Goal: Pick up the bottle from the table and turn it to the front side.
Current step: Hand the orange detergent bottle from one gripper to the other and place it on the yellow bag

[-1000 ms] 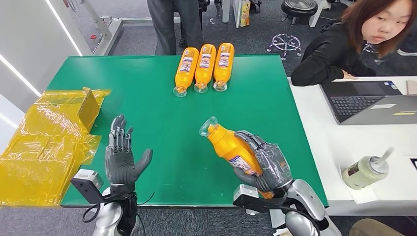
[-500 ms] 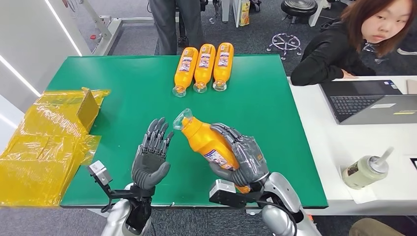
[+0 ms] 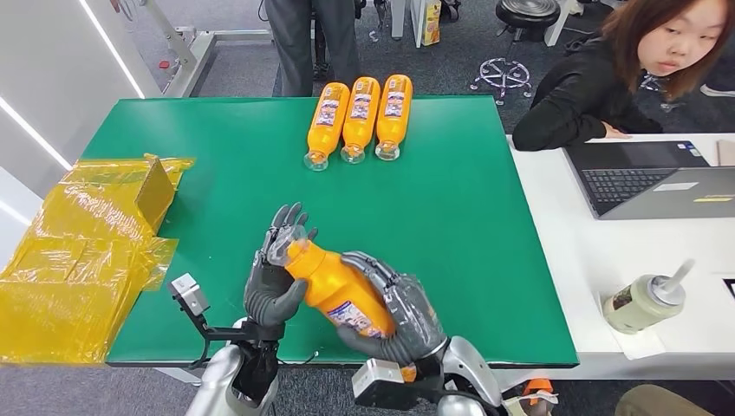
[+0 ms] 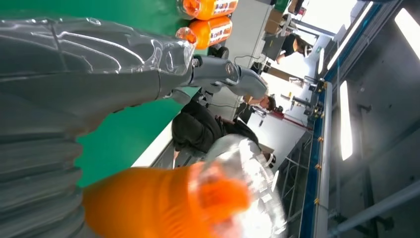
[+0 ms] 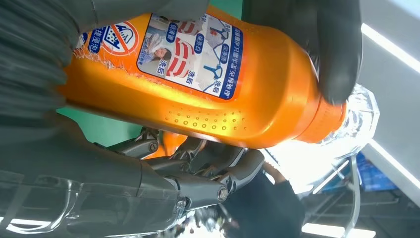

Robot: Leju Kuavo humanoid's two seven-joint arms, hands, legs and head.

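The orange bottle (image 3: 340, 291) is held clear of the green bench (image 3: 468, 217) at about 6 o'clock, gripped round its body by the right hand (image 3: 400, 319). Its clear cap end (image 3: 279, 245) is met by the left hand (image 3: 270, 282), whose fingers are open beside the neck. The left hand does not yet grip. If the right hand is loosened before the left hand grips firmly, the smooth bottle could slip and be dropped.
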